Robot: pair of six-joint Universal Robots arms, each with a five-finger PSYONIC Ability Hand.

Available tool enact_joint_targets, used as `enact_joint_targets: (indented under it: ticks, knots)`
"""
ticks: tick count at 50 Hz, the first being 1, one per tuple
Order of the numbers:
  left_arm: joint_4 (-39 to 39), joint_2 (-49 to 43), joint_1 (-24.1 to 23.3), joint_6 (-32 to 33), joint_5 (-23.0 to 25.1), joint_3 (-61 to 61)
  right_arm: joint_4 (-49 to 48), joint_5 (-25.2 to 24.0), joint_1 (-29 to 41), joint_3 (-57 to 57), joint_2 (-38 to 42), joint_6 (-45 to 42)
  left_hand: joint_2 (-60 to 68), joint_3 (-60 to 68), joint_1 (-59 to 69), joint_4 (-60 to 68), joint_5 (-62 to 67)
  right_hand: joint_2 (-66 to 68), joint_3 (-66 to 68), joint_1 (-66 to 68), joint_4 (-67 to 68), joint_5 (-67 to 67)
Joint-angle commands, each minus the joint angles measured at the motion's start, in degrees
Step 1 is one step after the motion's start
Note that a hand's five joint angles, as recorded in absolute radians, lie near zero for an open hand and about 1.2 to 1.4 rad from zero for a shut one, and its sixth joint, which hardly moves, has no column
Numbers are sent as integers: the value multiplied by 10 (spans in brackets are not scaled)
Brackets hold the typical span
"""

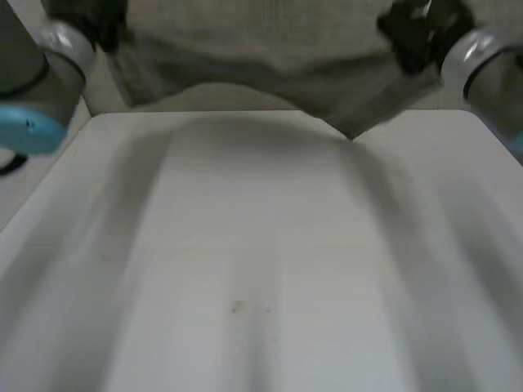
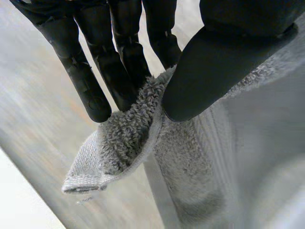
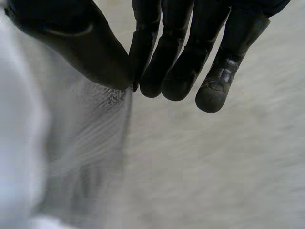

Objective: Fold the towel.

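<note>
White flat smooth-topped worktop (image 1: 270,245), seen from the head view. Far edge straight, with rounded far corners at left and right. Left edge slants outward toward the near side. Surface matte and plain. Two tiny dark specks (image 1: 237,307) on the near half, around mid-width, just beside each other, too small to tell what they are. Pale whitish wall (image 1: 24,192) beyond the left edge, and a grey wall past the far left corner.

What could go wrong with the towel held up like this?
The right hand pinches only a thin edge of the towel, so it may slip free. The towel hangs unevenly, one corner dipping toward the far edge of the table, so it may land skewed.
</note>
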Motion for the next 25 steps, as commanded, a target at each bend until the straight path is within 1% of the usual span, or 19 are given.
enact_joint_targets:
  ticks: [1,2,3,4,5,7,8,10,11,13,15,19,22,24,25]
  knots:
    - [6,22,7,5,51,-243,21,-26,-1,172,-20,-48,102,103,123,102,109,34,35,43,34,22]
    - [29,22,7,7,54,-291,11,-26,0,206,-21,-59,102,103,123,102,109,34,35,43,34,22]
    - [29,22,7,7,54,-291,11,-26,0,206,-21,-59,102,103,123,102,109,34,35,43,34,22]
    - [52,22,7,7,55,-334,1,-27,0,241,-22,-67,102,103,123,102,109,34,35,43,34,22]
    - [52,22,7,7,55,-334,1,-27,0,242,-22,-67,102,103,123,102,109,34,35,43,34,22]
    - [91,20,7,19,54,-411,-26,-28,1,312,-21,-72,102,103,123,102,109,34,35,43,34,22]
    - [92,20,7,19,54,-412,-26,-28,1,312,-21,-72,102,103,123,102,109,34,35,43,34,22]
    - [115,19,10,50,53,-470,-54,-27,1,377,-19,-72,102,103,123,102,109,34,35,43,34,22]
    - [115,19,10,50,53,-470,-54,-27,1,377,-19,-72,102,103,123,102,109,34,35,43,34,22]
    - [122,24,22,84,52,-513,-78,-27,1,431,-18,-72,102,103,123,102,109,34,35,43,34,22]
    - [121,29,29,93,52,-527,-88,-26,0,448,-17,-67,102,103,123,102,109,34,35,43,34,22]
    - [121,51,39,97,52,-548,-100,-22,-5,474,-20,-59,102,103,123,102,109,34,35,43,34,22]
    - [120,76,43,95,51,-567,-97,-18,-8,488,-27,-37,102,103,123,102,109,34,35,43,34,22]
    - [120,94,44,95,52,-575,-95,-18,-8,495,-40,-22,102,103,123,102,109,34,35,43,34,22]
    - [119,113,45,95,51,-585,-95,-20,-9,502,-60,-11,102,103,123,102,109,34,35,43,34,22]
